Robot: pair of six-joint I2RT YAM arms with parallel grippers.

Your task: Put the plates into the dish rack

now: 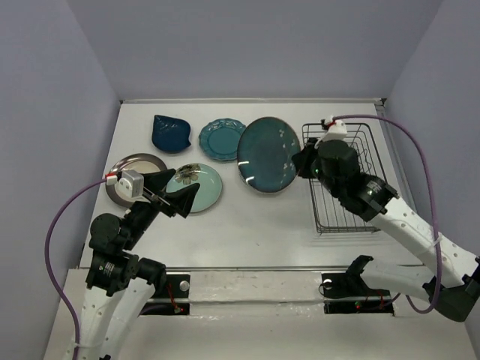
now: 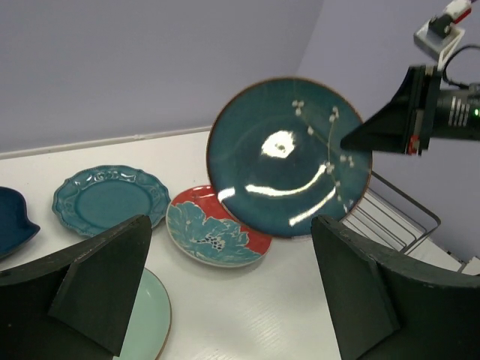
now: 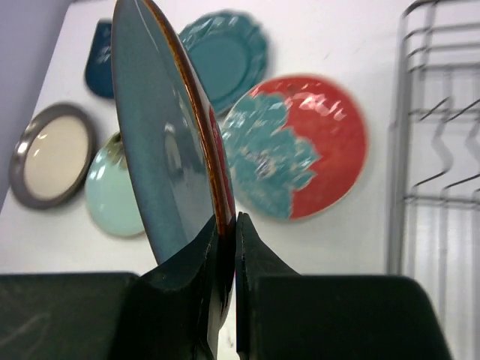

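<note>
My right gripper [image 1: 302, 160] is shut on the right rim of the dark teal glazed plate [image 1: 267, 155], which it holds lifted and tilted, left of the black wire dish rack [image 1: 346, 213]. In the right wrist view the plate [image 3: 169, 150] stands edge-on between the jaws [image 3: 227, 225]. Below it lies the red plate with teal flowers [image 3: 300, 150], hidden in the top view. The navy leaf plate [image 1: 171, 133], teal scalloped plate [image 1: 221, 139], pale mint plate [image 1: 201, 189] and silver plate [image 1: 135, 166] lie flat. My left gripper [image 1: 171, 192] hangs open over the mint plate's left edge, holding nothing.
The rack [image 3: 442, 135] stands at the table's right side with nothing visible in it. Grey walls close in the table at the back and both sides. In the left wrist view the right gripper [image 2: 390, 124] and the lifted plate [image 2: 289, 157] hang above the red plate [image 2: 214, 229].
</note>
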